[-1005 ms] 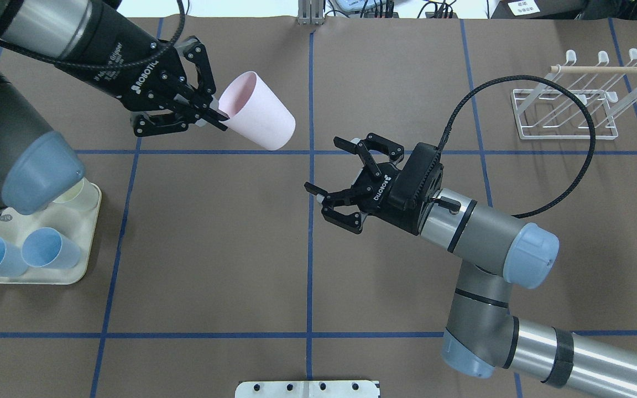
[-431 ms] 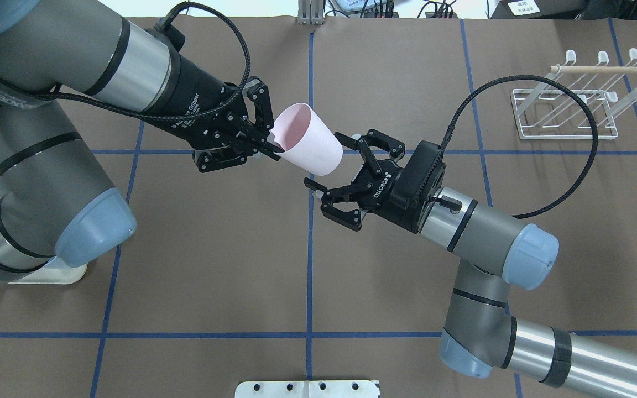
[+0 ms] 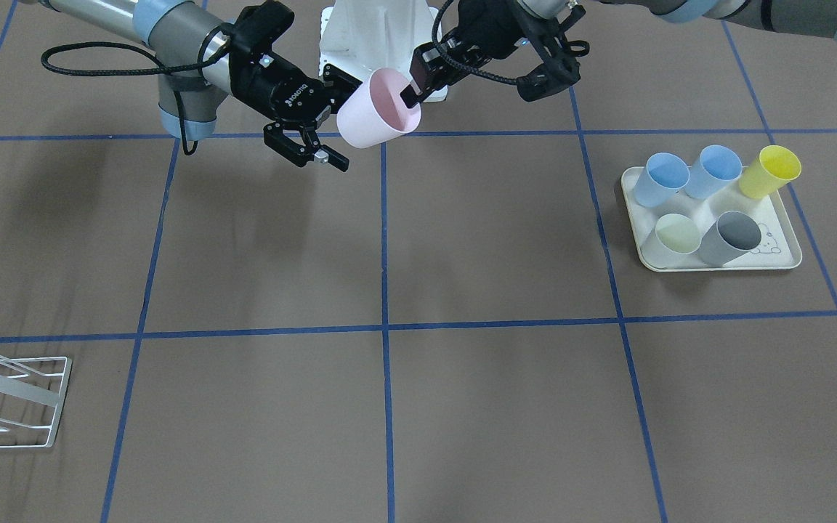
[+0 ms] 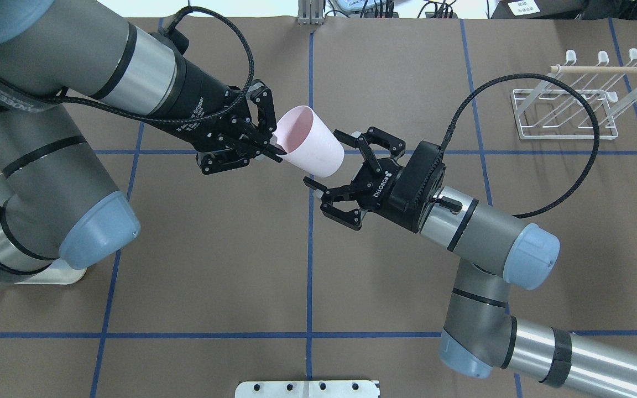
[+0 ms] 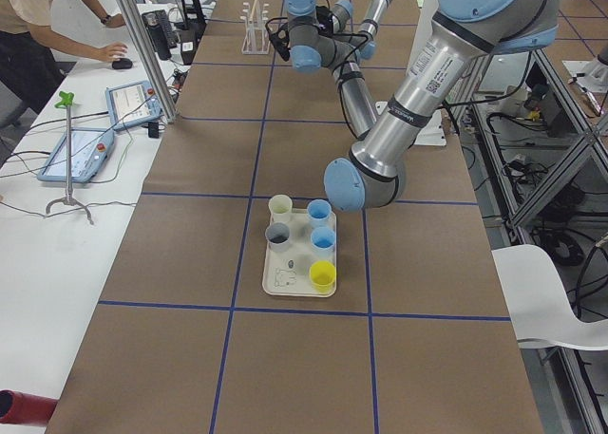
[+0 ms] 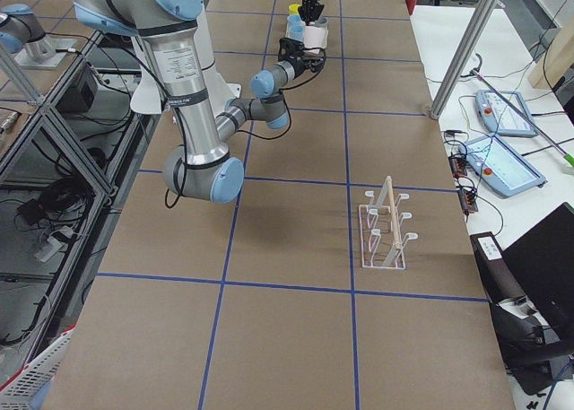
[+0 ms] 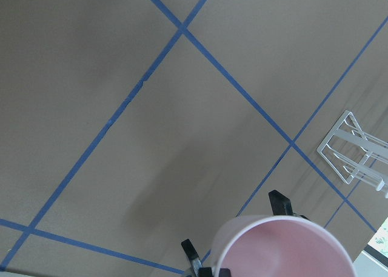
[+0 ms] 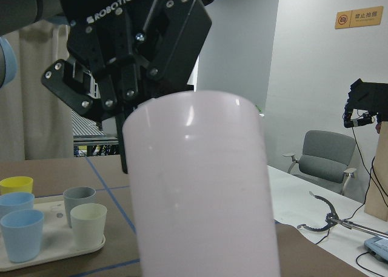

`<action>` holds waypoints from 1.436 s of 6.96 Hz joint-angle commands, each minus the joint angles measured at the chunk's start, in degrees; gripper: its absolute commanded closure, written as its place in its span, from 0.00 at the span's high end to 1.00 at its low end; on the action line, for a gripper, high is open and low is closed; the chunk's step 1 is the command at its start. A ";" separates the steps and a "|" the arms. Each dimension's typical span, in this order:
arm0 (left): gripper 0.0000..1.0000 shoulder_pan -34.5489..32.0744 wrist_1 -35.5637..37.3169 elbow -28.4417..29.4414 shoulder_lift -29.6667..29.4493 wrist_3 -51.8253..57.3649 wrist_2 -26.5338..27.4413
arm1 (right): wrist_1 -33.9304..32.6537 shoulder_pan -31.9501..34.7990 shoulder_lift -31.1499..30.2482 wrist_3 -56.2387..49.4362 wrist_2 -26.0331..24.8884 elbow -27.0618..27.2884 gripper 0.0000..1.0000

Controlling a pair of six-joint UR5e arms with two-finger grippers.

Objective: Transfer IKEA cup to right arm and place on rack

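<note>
In the overhead view, find the pink cup (image 4: 310, 141) held in the air over the middle of the table (image 4: 213, 265). The left gripper (image 4: 275, 148) is clamped on the cup's rim wall, with one finger inside the mouth and one outside. The cup's long axis runs from that gripper toward the right gripper (image 4: 324, 157), mouth toward the left one and base toward the right one. The right gripper's fingers stand wide apart, one on each side of the base end, and no contact shows. Read "ROBOTIQ" in white on its body. The rack (image 4: 567, 105) sits well apart at the far right, so the right gripper is by far the nearer one to it. In the front-facing view, sides are mirrored. The cup hangs between both grippers, and five other cups (image 3: 709, 171) stand on the tray (image 3: 782, 250). In the two side views, both grippers are too small to judge. In the left wrist view, two black fingertips (image 7: 279, 201) flank the cup beyond its rim. In the right wrist view, the cup's wall fills the centre. "ROBOTIQ" reads on the left gripper behind it, and a wall sign (image 8: 361, 16) reads "禁止拍照" (no photos).
</note>
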 commanded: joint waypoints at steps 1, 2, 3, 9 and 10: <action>0.00 0.02 0.01 0.24 0.00 0.10 0.01 | 0.00 -0.06 0.03 -4.17 0.00 0.14 0.87; 0.00 0.10 0.01 0.51 -0.09 0.10 0.01 | 0.00 -0.06 -0.06 -4.46 0.00 0.14 0.87; 0.00 0.10 0.01 0.51 -0.18 0.10 0.01 | 0.00 0.03 -0.06 -4.46 0.00 0.14 0.87; 0.00 0.10 0.19 1.74 -0.97 0.10 0.88 | 0.00 -0.23 -0.06 -4.46 0.00 0.40 0.87; 0.00 0.10 0.19 2.26 -1.58 0.10 1.24 | 0.09 -0.23 -0.06 -4.46 0.00 0.40 0.87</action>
